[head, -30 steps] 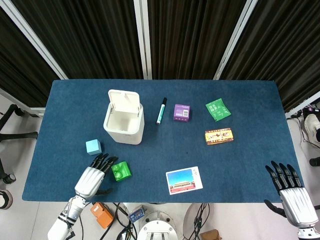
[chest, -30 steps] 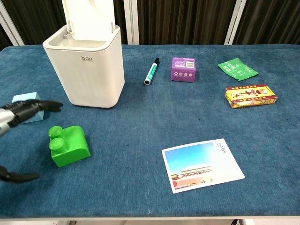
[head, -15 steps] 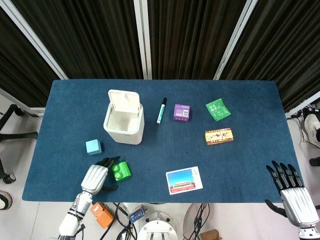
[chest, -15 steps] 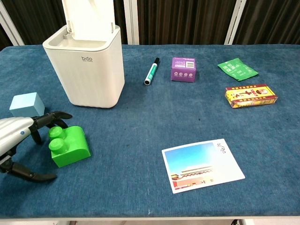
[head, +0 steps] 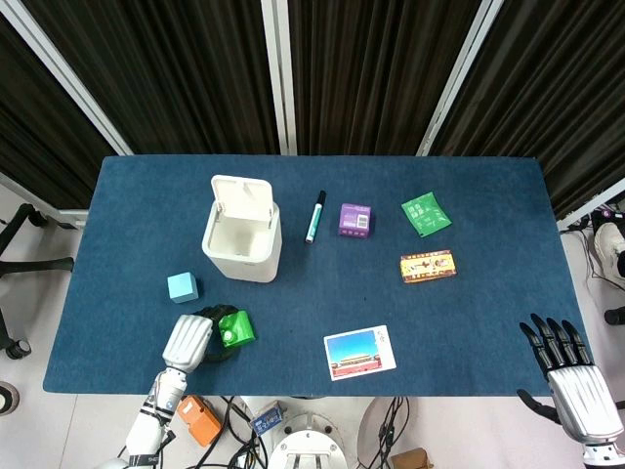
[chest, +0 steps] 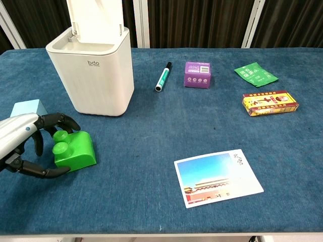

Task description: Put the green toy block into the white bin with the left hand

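Observation:
The green toy block (head: 237, 327) (chest: 78, 148) rests on the blue table near the front left. My left hand (head: 190, 339) (chest: 22, 138) wraps it from the left: the fingers curl over its far side by the studs and the thumb lies along its near edge. The white bin (head: 241, 244) (chest: 101, 75) stands behind the block with its lid flipped up. At the table's front right corner my right hand (head: 571, 376) is open, its fingers spread; it shows only in the head view.
A light blue cube (head: 183, 286) (chest: 28, 107) sits just behind my left hand. Further right lie a marker (head: 315, 216), a purple box (head: 355, 218), a green packet (head: 426, 214), a red-yellow box (head: 428, 266) and a postcard (head: 359, 352).
My left hand has come down from beside the blue cube and closed its fingers and thumb round the green block, which shifted slightly toward the bin. The right hand has not moved.

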Motion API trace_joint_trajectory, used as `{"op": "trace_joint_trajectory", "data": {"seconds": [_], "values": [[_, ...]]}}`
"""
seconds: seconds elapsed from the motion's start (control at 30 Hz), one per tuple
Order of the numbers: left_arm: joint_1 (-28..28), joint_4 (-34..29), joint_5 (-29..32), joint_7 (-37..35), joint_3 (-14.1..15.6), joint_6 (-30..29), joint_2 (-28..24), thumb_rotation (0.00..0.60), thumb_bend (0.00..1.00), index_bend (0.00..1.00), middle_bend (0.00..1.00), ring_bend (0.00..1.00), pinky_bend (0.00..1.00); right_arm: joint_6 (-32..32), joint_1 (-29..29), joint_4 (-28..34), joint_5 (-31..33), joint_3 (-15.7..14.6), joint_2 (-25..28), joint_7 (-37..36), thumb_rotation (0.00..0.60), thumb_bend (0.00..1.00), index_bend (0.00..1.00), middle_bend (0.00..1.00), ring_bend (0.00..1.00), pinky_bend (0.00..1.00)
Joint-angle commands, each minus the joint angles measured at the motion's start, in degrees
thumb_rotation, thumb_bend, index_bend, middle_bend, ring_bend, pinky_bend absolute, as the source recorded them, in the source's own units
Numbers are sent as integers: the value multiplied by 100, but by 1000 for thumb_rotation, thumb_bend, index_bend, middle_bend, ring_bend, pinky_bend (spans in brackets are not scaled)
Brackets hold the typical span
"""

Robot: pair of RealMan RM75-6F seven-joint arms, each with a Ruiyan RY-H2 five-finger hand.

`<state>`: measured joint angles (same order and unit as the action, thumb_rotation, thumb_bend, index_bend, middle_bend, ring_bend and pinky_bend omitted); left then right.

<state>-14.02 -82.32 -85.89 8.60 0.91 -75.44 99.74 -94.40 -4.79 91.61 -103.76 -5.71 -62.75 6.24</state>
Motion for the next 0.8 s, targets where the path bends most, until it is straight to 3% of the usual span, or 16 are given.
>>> {"op": "trace_joint_trajectory", "data": {"seconds": [0.03, 0.13, 0.27, 0.37, 0.5, 0.63, 0.73, 0.8], "values": [[14, -106, -33, -8, -9, -53, -48, 600, 451, 403, 483, 510, 651, -2, 0, -2, -4, 0, 0, -3, 600, 252, 0, 0, 0, 0], [49, -261, -218, -11, 26, -249, -139, 600, 528, 434, 516, 542, 676, 8, 2, 0, 0, 1, -3, 5, 600, 252, 0, 0, 0, 0], [114, -712, -670, 114, 26, -752, -392, 600, 548, 443, 528, 554, 685, 19, 3, 11, 3, -1, -6, 19, 600, 252, 0, 0, 0, 0], [112, -1210, -1110, 415, -144, -1220, -577, 600, 546, 443, 528, 554, 685, 26, 0, 20, 7, 0, -17, 43, 600, 252, 0, 0, 0, 0], [-124, -1734, -1378, 1089, -806, -1466, -591, 600, 537, 444, 529, 554, 685, 87, 16, 39, 2, -7, -43, 131, 600, 252, 0, 0, 0, 0], [-542, -2030, -752, 1703, -1575, -999, -424, 600, 532, 450, 529, 554, 685, 133, 28, 63, 35, 2, -55, 176, 600, 252, 0, 0, 0, 0], [-972, -1773, -57, 2080, -2201, -579, -149, 600, 528, 454, 529, 552, 685, 117, 22, 68, 36, 3, -45, 162, 600, 252, 0, 0, 0, 0], [-1161, -1569, 258, 2205, -2412, -430, -7, 600, 520, 454, 528, 549, 685, 68, 9, 52, 19, 2, -31, 123, 600, 252, 0, 0, 0, 0]]}}
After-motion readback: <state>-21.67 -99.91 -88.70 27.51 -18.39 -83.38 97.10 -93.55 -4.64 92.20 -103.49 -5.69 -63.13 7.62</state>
